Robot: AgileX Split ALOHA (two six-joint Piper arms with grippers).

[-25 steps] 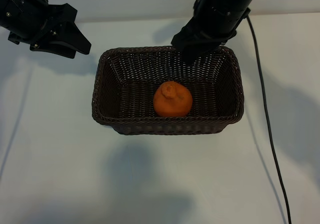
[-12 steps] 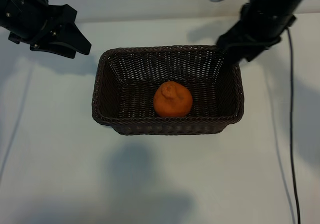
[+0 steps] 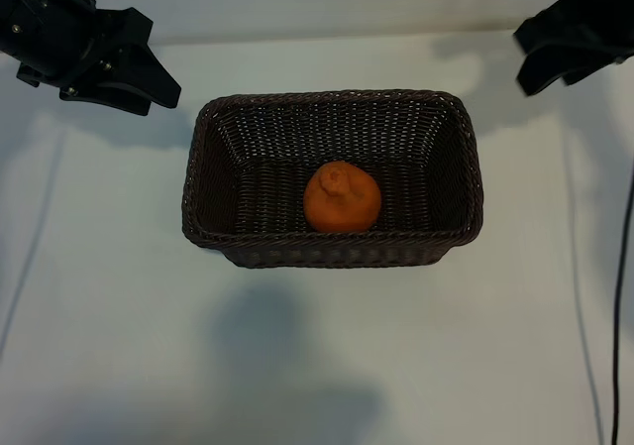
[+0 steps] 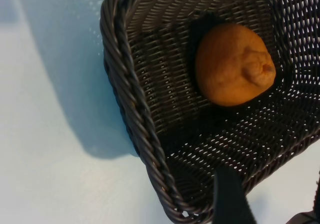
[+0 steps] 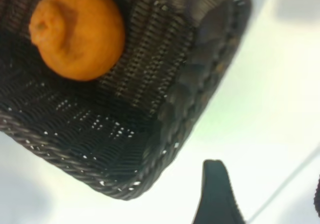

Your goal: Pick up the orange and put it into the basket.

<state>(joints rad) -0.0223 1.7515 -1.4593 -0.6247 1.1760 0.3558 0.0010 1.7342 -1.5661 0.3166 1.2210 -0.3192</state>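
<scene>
The small, round, bumpy-skinned orange (image 3: 342, 198) sits inside the large rectangular dark-brown woven wicker basket (image 3: 203, 148), near the middle of its floor, knobby top up. My right claw (image 3: 555, 54) hangs over the white desk (image 3: 317, 356) beyond the basket's far right corner, jaws apart and holding nothing. My left claw (image 3: 149, 83) hovers off the far left corner, likewise parted and empty.

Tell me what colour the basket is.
Dark brown woven wicker; the basket shows best in the exterior view.

L gripper (image 3: 149, 88), R gripper (image 3: 540, 68): both open, empty.
</scene>
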